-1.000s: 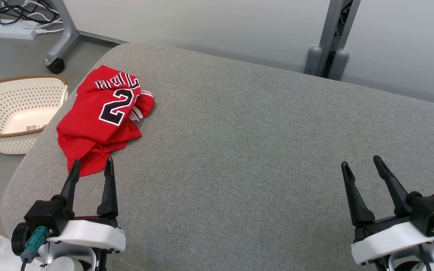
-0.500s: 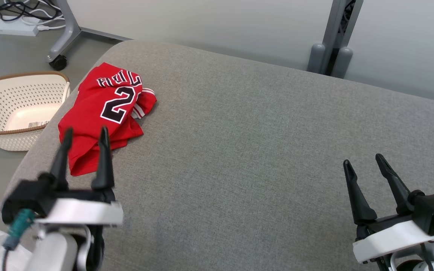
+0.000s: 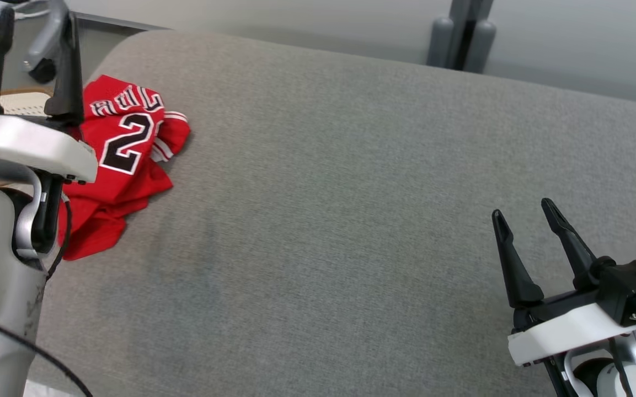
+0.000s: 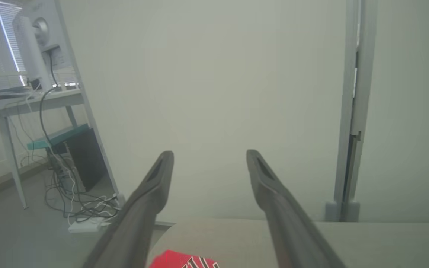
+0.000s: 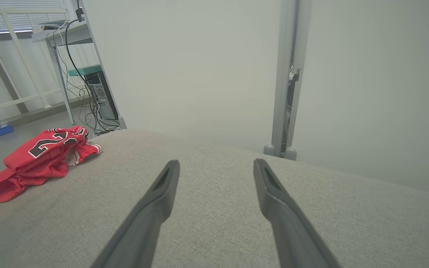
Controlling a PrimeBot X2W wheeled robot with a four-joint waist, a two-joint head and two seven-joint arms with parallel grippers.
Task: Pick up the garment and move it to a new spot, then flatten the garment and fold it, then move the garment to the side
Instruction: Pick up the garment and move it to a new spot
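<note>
- In the head view we see the garment (image 3: 124, 160) crumpled far left, with our left gripper (image 3: 36, 15) and right gripper (image 3: 522, 207) both spread wide and empty.
- In the left wrist view we catch its red edge (image 4: 184, 261).

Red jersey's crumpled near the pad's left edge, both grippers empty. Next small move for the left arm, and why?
Probably pitch the left gripper down and lower it onto the garment. Its jaws are open and empty, but its wrist view faces the wall, red cloth barely at the bottom edge, so it points over the garment, not at it.
</note>
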